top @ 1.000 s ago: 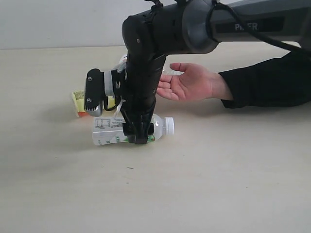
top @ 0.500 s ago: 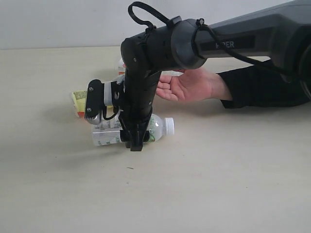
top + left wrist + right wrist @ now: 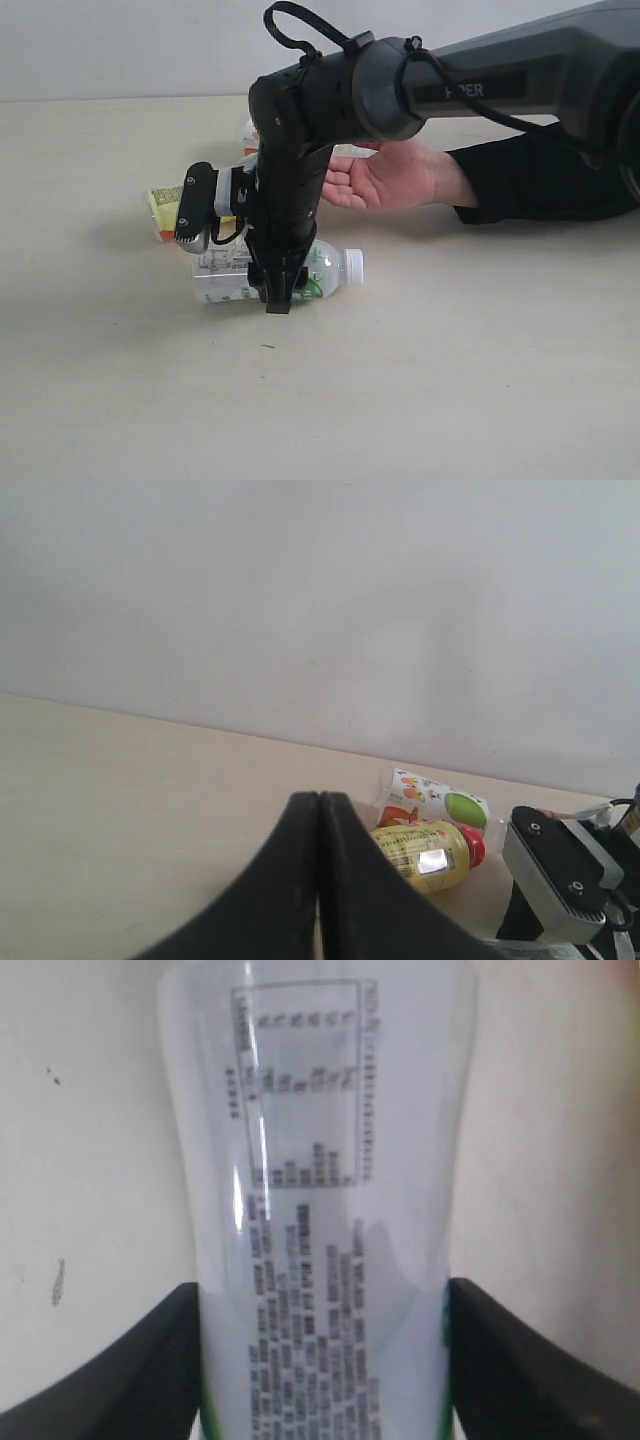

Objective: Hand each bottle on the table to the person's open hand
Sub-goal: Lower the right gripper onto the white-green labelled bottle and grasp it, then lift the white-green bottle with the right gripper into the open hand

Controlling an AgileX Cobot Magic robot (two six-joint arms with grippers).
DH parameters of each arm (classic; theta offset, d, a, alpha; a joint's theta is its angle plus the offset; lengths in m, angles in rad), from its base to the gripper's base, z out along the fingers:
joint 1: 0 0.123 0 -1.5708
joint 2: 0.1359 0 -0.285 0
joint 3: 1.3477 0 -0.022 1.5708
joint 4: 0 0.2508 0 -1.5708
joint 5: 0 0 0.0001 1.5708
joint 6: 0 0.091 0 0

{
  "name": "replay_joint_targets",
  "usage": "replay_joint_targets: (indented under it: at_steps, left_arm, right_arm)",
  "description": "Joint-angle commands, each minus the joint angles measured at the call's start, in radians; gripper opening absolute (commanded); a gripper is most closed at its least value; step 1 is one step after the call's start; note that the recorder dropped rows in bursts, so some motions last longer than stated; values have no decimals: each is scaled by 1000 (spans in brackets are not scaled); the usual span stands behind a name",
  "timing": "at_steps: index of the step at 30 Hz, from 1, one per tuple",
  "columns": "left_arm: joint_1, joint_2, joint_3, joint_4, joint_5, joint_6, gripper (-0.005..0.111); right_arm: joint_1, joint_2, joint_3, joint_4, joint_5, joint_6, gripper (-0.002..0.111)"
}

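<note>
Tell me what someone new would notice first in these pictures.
The black right arm fills the middle of the exterior view. Its right gripper is down at the table, with its jaws against both sides of a white-capped bottle lying on its side. Just behind the arm, the person's open hand is held palm up.

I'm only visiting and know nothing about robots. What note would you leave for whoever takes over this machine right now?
Left gripper: fingers shut, empty.
Right gripper: fingers closed on the white-capped bottle, which lies on the table.
Yellow bottle and fruit-print bottle lie nearby on the table.
The person's open hand is empty.
Done: no bottle in the hand yet.
Left: lift this bottle, pass it, then the others.
</note>
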Motion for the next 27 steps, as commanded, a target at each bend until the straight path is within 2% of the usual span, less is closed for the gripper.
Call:
replay_joint_targets:
  at_steps: [1,9,14,18,20,23,27]
  left_arm:
    - [-7,-6,-1,6,2,0,0]
    - [-7,-6,-1,6,2,0,0]
    - [-7,-6,-1,6,2,0,0]
    - [-7,-6,-1,6,2,0,0]
    - [-7,-6,-1,6,2,0,0]
    - [-7,-6,-1,6,2,0,0]
    - [-7,-6,-1,6,2,0,0]
  right_arm:
    - [4,-26,-6,-1,55,22,0]
    - [4,-144,-6,-5,142,119,0]
    - [2,-244,-6,-51,99,234,0]
    - [2,-301,-6,-192,32,494,0]
    - [-10,-318,-6,-293,-1,688,0]
    - [-39,-325,-6,-418,5,906,0]
    - [-119,-313,-6,-443,11,1109,0]
